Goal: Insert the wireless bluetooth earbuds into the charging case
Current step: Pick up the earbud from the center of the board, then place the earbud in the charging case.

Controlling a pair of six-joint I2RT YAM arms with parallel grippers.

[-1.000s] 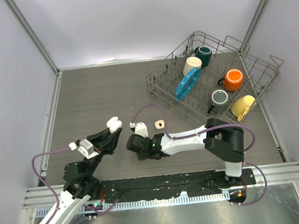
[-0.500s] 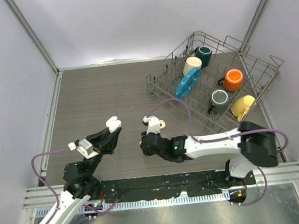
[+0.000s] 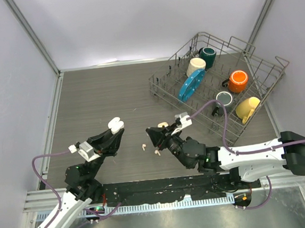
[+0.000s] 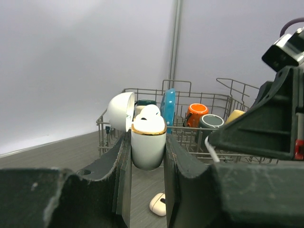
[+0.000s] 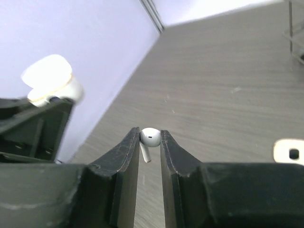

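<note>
My left gripper [image 3: 113,132] is shut on the white charging case [image 4: 148,142], which has a gold rim. It is held upright above the table. Its lid [image 4: 120,111] stands open and one white earbud [image 4: 150,114] sits in it. My right gripper [image 5: 150,142] is shut on a white earbud [image 5: 150,137], stem down. In the top view this gripper [image 3: 150,131] points left, a short way right of the case [image 3: 115,125]. Two small pale earbuds [image 3: 143,145] [image 3: 157,152] lie on the table between the grippers.
A peach case [image 4: 159,204] lies on the table beside the right gripper, also seen as the peach case [image 5: 289,151]. A wire dish rack [image 3: 267,85] with several mugs and a blue plate [image 3: 190,85] fills the back right. Walls close in on both sides.
The right arm has stretched out to the right and its gripper now points left toward the case. Two earbuds on the table have come into view. The left arm has not moved.
</note>
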